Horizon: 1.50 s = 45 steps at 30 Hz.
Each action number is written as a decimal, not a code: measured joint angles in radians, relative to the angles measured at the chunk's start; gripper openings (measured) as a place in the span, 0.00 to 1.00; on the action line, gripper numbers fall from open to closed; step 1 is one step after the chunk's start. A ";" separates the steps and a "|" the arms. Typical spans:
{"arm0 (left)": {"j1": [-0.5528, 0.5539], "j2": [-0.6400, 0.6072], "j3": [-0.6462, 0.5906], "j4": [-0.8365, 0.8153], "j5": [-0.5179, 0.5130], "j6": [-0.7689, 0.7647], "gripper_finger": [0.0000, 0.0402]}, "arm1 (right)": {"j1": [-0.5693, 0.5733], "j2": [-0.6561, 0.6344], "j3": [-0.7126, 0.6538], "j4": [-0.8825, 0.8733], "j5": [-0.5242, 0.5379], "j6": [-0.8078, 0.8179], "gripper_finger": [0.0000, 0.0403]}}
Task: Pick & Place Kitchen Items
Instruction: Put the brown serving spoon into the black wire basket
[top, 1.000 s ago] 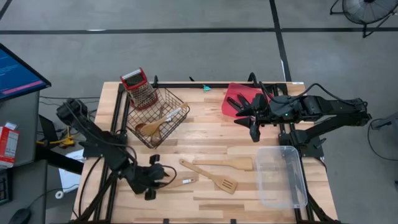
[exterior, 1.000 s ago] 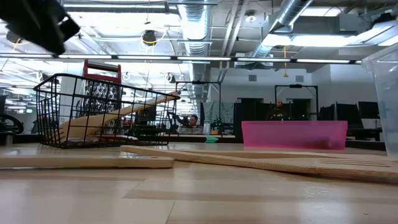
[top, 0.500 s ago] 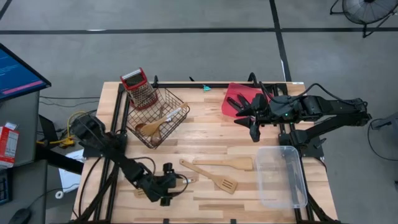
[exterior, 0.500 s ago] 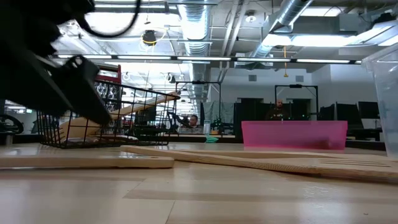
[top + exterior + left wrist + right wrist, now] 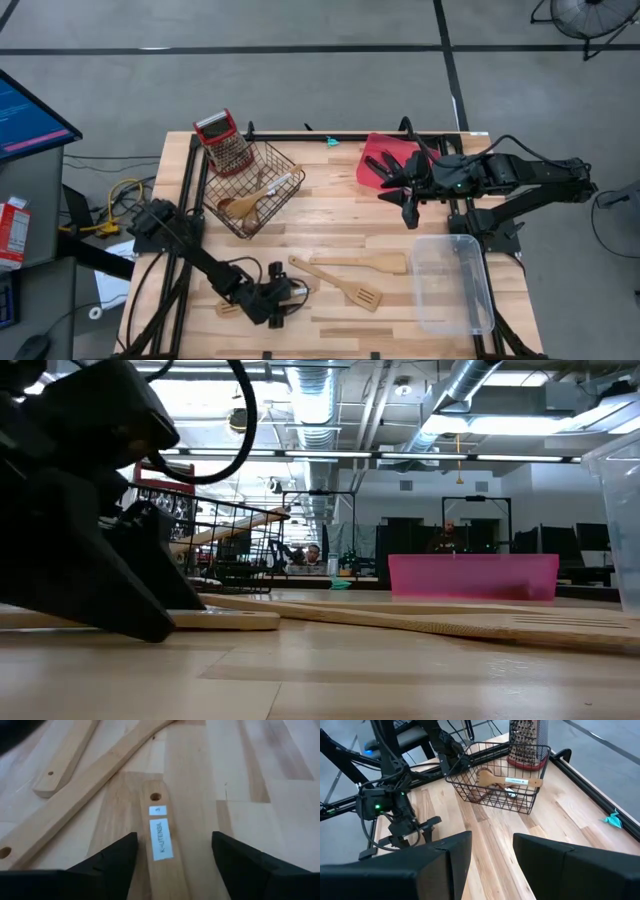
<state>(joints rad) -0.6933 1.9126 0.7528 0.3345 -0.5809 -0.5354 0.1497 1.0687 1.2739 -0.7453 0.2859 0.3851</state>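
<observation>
Spatulas (image 5: 357, 263): you have three loose near the table's (image 5: 340, 225) front edge; your left gripper (image 5: 283, 293) straddles one, fingers spread. Right gripper (image 5: 408, 205): empty, part open.

A grey concrete floor (image 5: 300, 80), crossed by dark lines, is seen around the pale wooden worktop (image 5: 340, 225). A monitor (image 5: 30, 115) is placed at nine o'clock, a fan (image 5: 590, 15) at one o'clock. Beyond the worktop, ceiling ducts (image 5: 470, 380) and strip lights (image 5: 380, 457) are shown above distant desks.
</observation>
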 joint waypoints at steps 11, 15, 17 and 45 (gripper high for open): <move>0.005 0.059 0.004 0.004 -0.041 -0.021 0.24 | 0.000 0.000 0.000 -0.006 0.000 0.000 0.40; 0.005 0.055 0.003 -0.003 -0.028 -0.019 0.13 | 0.000 0.000 0.000 -0.006 0.000 -0.002 0.40; 0.005 0.056 0.003 -0.004 -0.025 -0.021 0.13 | 0.000 0.000 0.000 -0.006 0.000 -0.002 0.40; 0.137 -0.659 -0.003 -0.174 -0.041 0.041 0.13 | 0.000 0.000 0.000 -0.002 0.001 -0.002 0.40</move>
<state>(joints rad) -0.5559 1.2537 0.7494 0.1602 -0.6223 -0.4940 0.1500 1.0683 1.2739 -0.7476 0.2871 0.3836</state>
